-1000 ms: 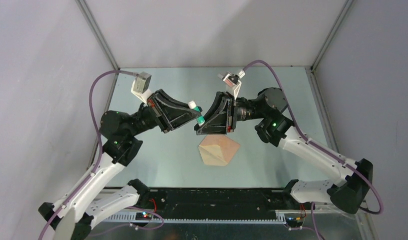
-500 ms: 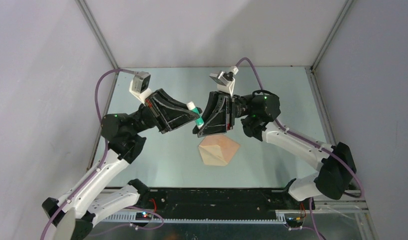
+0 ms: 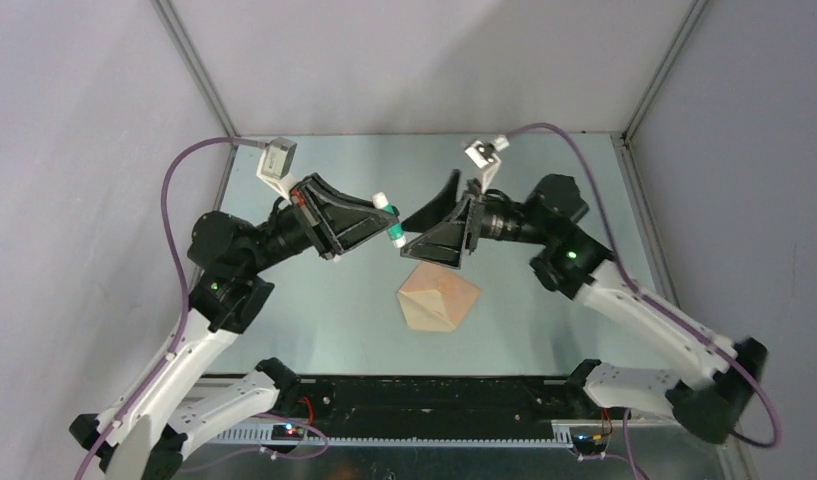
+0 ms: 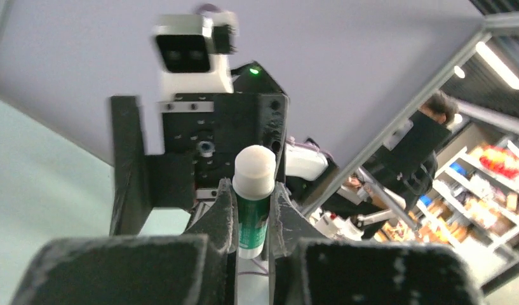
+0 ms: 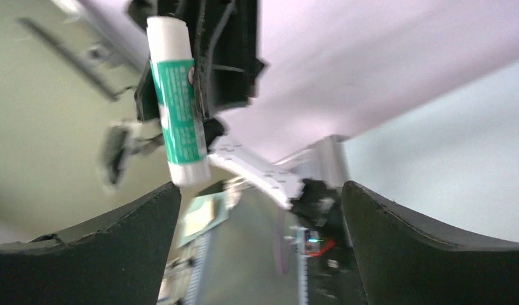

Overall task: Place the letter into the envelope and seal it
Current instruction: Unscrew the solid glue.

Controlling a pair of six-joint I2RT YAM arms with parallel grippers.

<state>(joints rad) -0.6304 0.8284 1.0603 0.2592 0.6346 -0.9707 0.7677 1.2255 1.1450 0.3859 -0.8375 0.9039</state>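
Left hand (image 4: 252, 194) grips glue stick (image 4: 252, 219), right hand (image 5: 260, 189) spread wide beside it

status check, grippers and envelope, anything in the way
Left fingers shut on glue stick, held off the table. Right fingers wide open, empty. Envelope flat on table below them, flap looks open. Nothing lying on it.
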